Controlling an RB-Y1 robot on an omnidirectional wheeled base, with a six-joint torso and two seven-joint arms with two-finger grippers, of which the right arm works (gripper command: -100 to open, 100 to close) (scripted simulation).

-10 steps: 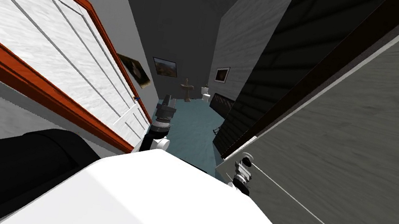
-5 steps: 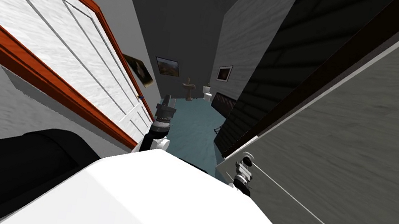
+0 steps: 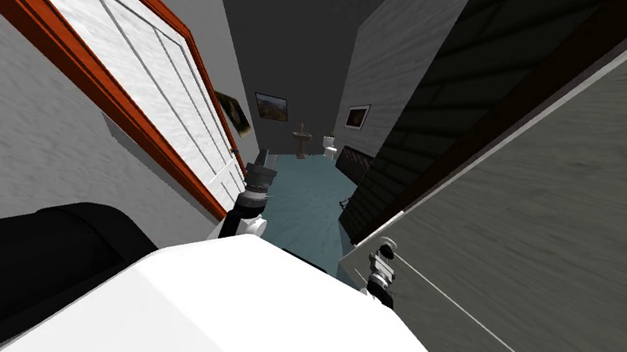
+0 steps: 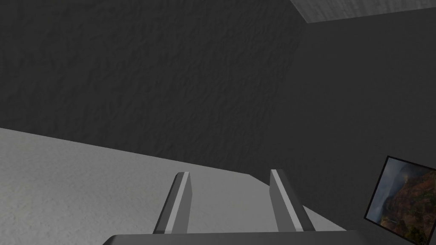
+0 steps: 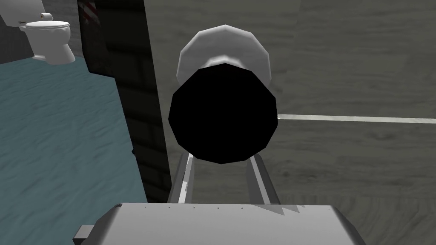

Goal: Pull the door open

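Now R gripper (image 5: 220,166) clamped on knob (image 5: 222,112). Risk: round knob slips free if pull strays off-arc. L gripper (image 4: 230,172) fingers apart, idle.

The door (image 3: 576,232) I'm working is a grey, wood-grained slab crossed by a thin pale line, close on my right, with teal floor showing past its free edge. Its door knob (image 5: 222,115) is a round black ball on a light grey collar, clamped between my right gripper's (image 5: 221,158) fingers
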